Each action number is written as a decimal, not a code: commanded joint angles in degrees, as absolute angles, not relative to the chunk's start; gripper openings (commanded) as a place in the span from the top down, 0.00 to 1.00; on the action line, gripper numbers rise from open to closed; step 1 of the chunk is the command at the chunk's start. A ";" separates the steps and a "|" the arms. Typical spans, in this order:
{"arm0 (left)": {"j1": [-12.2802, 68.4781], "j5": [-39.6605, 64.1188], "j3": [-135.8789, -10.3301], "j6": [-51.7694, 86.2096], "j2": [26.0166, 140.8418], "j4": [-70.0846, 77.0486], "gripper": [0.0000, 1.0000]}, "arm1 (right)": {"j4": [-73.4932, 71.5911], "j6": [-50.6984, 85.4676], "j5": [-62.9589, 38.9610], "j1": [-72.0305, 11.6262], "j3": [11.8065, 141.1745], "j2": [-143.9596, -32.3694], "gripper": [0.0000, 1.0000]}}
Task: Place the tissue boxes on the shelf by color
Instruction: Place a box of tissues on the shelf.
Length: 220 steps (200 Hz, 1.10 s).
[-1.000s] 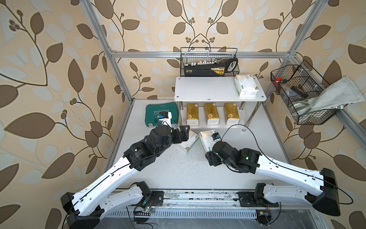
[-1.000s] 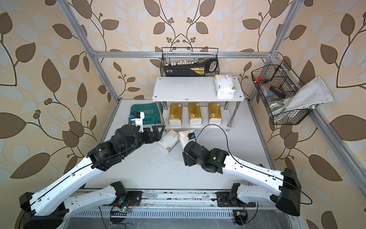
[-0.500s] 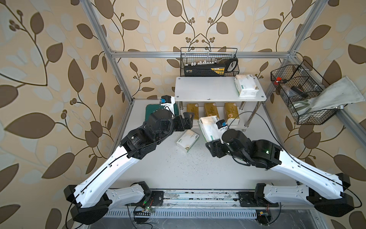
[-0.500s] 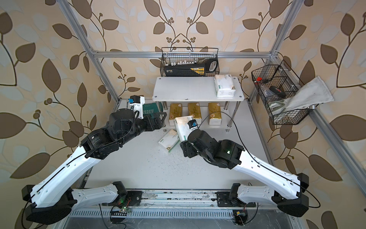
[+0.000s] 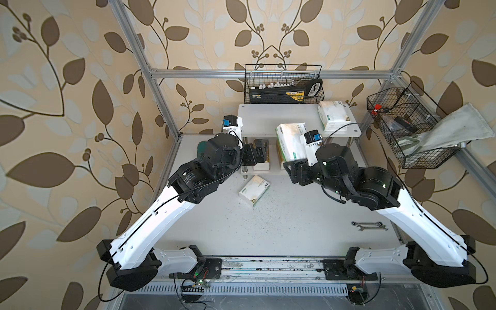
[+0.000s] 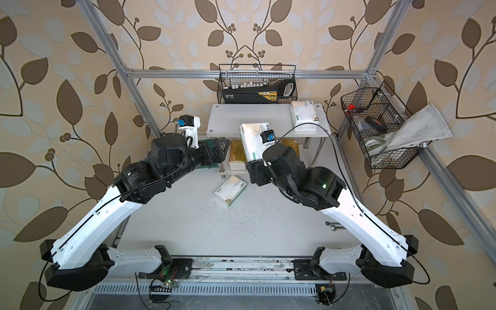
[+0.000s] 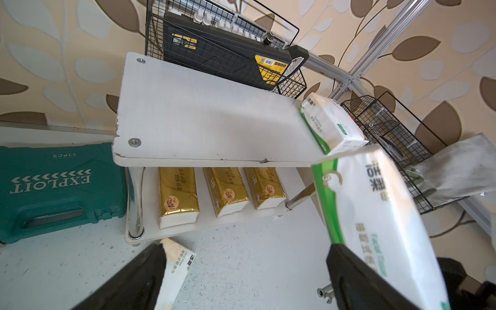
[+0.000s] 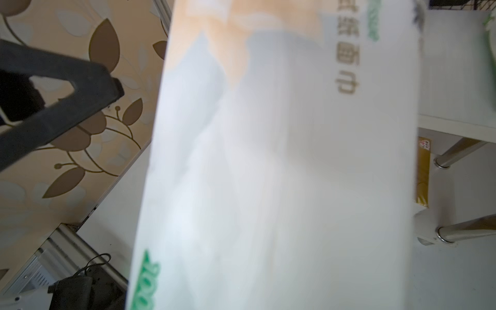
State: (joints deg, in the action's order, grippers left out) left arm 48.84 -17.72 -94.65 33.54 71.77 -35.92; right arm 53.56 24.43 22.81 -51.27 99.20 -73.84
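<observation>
The shelf stands at the back of the table. One white tissue box lies on the right end of its top board. Three gold ones line the lower tier. My right gripper is shut on a second white box, held up at the top board's front edge. A third white box lies on the table. My left gripper hangs open and empty by the shelf's left leg.
A green tool case lies left of the shelf. A black wire basket hangs behind the shelf. Another wire basket, with a grey cloth draped out of it, hangs on the right. A wrench lies on the table's right side.
My right gripper has lifted its white box off the table up to the shelf's top edge. My left gripper has risen and moved back from the lying box to the shelf's left leg.
</observation>
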 commanded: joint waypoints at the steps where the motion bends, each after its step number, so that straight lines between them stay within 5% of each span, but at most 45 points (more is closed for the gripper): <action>1: 49.22 -18.10 -97.98 31.34 73.40 -33.95 0.01 | 53.67 21.43 24.95 -48.02 104.04 -76.20 0.25; 82: 48.09 -18.54 -102.02 29.42 80.26 -33.93 0.01 | 53.07 20.02 18.83 -33.71 114.09 -86.20 0.25; 220: 47.50 -18.35 -101.65 29.74 80.77 -33.02 0.01 | 56.75 17.76 16.27 -28.00 124.99 -101.02 0.25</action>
State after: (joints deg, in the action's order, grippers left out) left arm 48.29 -17.91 -99.96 30.11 81.58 -34.83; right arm 56.42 18.83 16.67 -28.84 121.58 -99.26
